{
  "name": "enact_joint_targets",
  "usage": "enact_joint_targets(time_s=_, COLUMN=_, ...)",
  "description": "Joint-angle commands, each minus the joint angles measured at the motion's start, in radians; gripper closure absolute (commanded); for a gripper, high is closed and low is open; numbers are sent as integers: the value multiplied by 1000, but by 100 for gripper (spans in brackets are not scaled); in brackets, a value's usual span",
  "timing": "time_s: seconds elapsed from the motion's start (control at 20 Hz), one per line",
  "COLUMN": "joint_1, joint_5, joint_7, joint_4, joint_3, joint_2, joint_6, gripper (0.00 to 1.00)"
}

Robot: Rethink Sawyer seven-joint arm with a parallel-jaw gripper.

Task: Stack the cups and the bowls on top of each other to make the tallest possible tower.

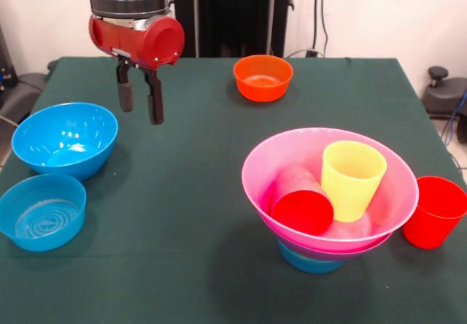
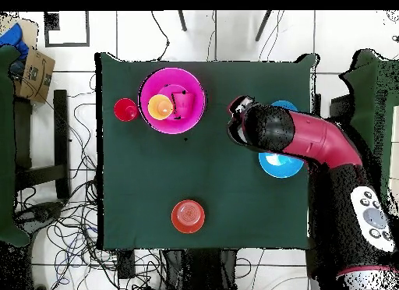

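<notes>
Green cloth covers the table, and the red and black arm hangs over the side with the blue stuff. Biggest piece is the pink bowl, sitting on a small blue bowl as the tower base, with a yellow cup upright inside it and a pink cup tipped on its side next to that. Two more blue bowls sit apart near the gripper, which hovers empty, fingers spread. The orange bowl is alone at the far edge, and a red cup stands just beside the tower.
</notes>
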Motion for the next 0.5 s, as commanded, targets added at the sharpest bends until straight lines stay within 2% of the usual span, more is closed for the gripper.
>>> enact_joint_targets(time_s=0.05, joint_1=65, joint_5=-77, joint_7=-133, joint_4=95, joint_3=87, joint_2=32, joint_6=25, gripper=0)
enact_joint_targets(time_s=0.3, joint_1=110, joint_5=-67, joint_7=-50, joint_4=154, joint_3=56, joint_2=0, joint_6=3, gripper=0)
enact_joint_targets(time_s=0.5, joint_1=128, joint_5=-62, joint_7=-20, joint_4=190, joint_3=43, joint_2=-4, joint_6=-27, gripper=0)
